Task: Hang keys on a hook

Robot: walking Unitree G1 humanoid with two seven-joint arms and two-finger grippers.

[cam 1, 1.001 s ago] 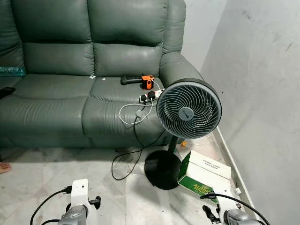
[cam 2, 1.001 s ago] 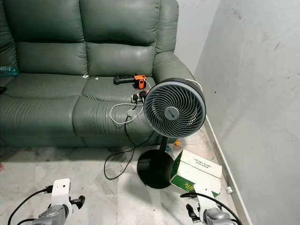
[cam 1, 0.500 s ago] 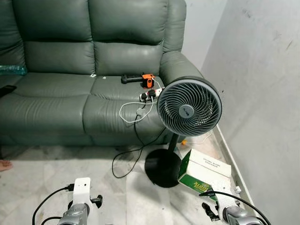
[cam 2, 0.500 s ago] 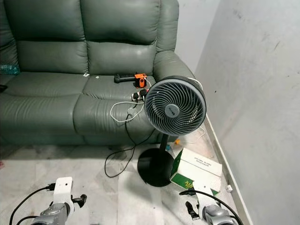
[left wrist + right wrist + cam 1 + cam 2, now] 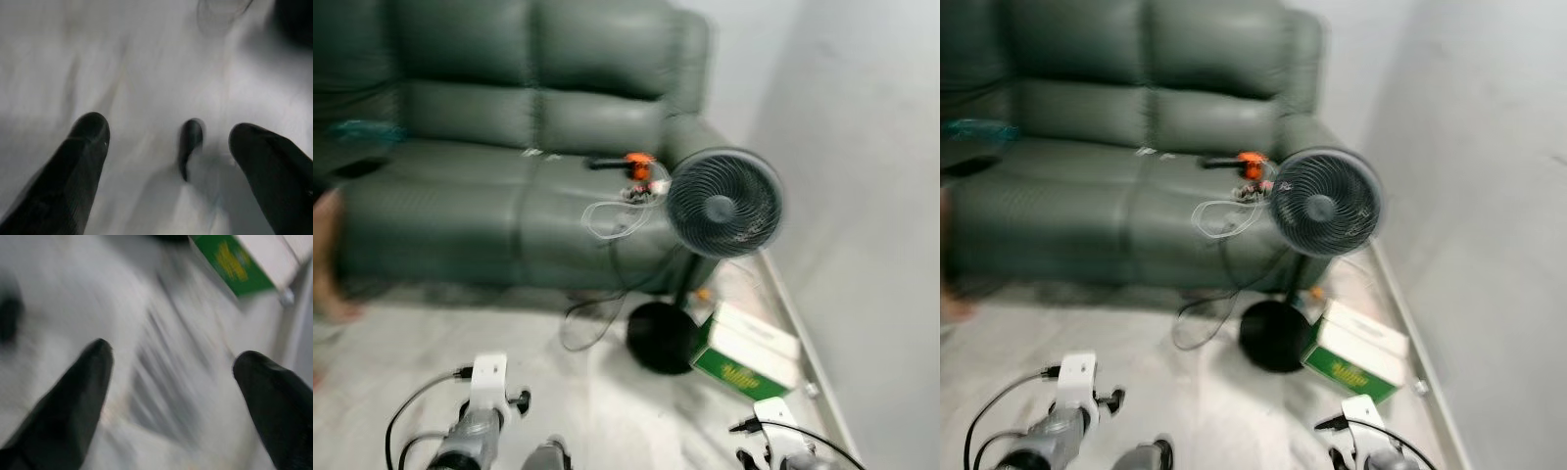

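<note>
Across the blurred room a green sofa (image 5: 509, 176) fills ten to twelve o'clock; keys and hook can't be made out, so the task looks barely begun. At two o'clock a black fan (image 5: 722, 204) stands beside a green-and-white box (image 5: 744, 352), cables (image 5: 607, 220) trailing nearby. Left gripper (image 5: 168, 142) and right gripper (image 5: 171, 364) hang spread, holding nothing

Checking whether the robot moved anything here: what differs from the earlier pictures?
Only the camera and both grippers moved: the view has swung and blurred, and a person's leg has come into view. The fan, box and sofa lie as before; both grippers stay open over the floor, holding nothing.
</note>
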